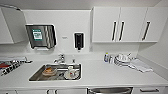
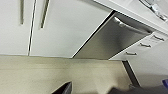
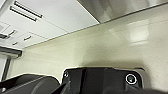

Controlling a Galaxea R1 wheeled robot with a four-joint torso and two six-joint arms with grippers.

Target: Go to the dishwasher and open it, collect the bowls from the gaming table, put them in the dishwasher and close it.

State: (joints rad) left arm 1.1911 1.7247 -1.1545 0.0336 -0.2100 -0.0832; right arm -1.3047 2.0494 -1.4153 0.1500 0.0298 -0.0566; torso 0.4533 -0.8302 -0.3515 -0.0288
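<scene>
The dishwasher (image 1: 110,90) shows as a brushed-steel strip with its bar handle at the lower edge of the head view, under the white counter (image 1: 112,72), right of the sink. In the left wrist view the dishwasher (image 2: 112,40) is a steel front with its handle (image 2: 130,27) along the top, in line with the white cabinet doors beside it. A corner of that steel front (image 3: 117,7) appears in the right wrist view, above the pale floor. Dark parts of my arms fill the near edge of both wrist views. The bowls and the gaming table are out of view.
A steel sink (image 1: 35,76) holds white and brownish crockery. A towel dispenser (image 1: 41,36) and a black soap dispenser (image 1: 79,40) hang on the wall. Stacked white dishes (image 1: 122,59) and a cloth (image 1: 140,65) lie on the counter's right. White cabinet doors and drawers (image 2: 145,46) flank the dishwasher.
</scene>
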